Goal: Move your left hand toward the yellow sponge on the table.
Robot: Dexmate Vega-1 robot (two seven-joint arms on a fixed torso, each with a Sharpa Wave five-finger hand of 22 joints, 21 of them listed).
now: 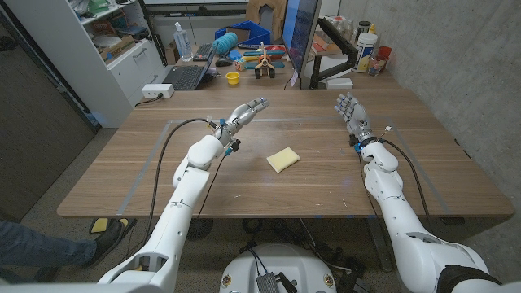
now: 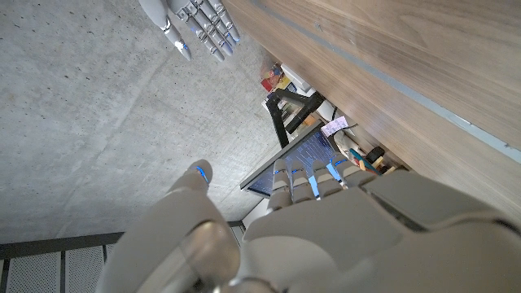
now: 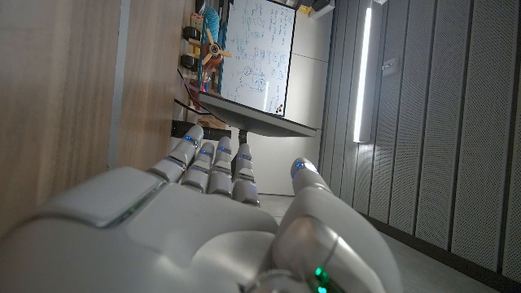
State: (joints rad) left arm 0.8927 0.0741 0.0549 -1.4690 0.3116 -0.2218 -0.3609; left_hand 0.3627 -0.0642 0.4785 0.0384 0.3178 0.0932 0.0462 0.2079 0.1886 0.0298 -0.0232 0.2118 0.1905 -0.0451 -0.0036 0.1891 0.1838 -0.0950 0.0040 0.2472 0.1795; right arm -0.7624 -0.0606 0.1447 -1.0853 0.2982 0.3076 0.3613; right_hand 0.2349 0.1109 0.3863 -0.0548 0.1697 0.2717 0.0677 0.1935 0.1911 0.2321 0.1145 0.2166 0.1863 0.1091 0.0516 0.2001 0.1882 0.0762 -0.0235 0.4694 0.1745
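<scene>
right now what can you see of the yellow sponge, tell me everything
The yellow sponge is a pale yellow, roughly rectangular block that looks soft and foamy. It lies flat on the wooden table near its middle, turned at a slant to the table's edges. Nothing touches it: the left hand is just beyond it and slightly to its left, the right hand to its far right.

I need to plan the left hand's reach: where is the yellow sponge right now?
In the head view the yellow sponge lies near the middle of the wooden table, between the two arms, nearer the robot than the left hand and to its right.
</scene>
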